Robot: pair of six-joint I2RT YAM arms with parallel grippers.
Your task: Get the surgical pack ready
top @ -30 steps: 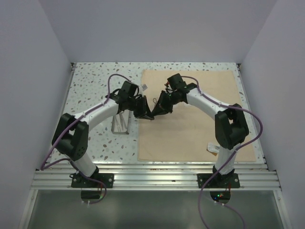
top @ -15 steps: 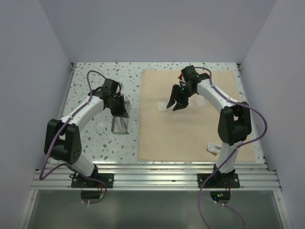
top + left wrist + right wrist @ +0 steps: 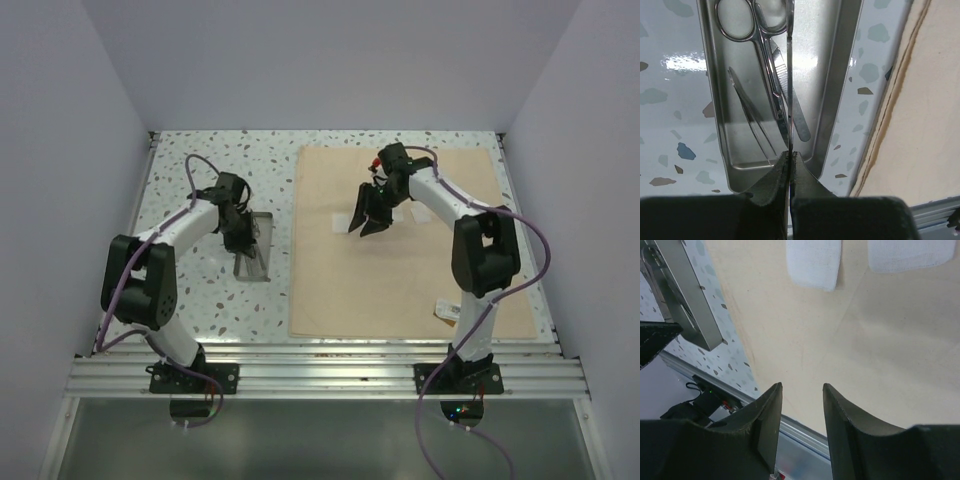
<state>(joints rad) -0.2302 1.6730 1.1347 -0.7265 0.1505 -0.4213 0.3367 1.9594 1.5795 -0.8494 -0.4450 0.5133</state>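
Over the tray [image 3: 826,75], the left gripper [image 3: 788,156] hangs closed; the right gripper [image 3: 801,387] hovers half-open above the cloth [image 3: 880,340].

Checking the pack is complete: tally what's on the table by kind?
cloth: 1
tray: 1
scissors: 1
forceps: 1
gauze: 3
packet: 1
thin item, seen edge-on in the shut left gripper, kind unclear: 1
flat instrument with ridged handle, kind unclear: 1
total: 10

Tray [image 3: 815,75] left of cloth [image 3: 400,270], scissors [image 3: 760,45] and forceps [image 3: 752,120] in tray, gauze squares [image 3: 814,260] on cloth
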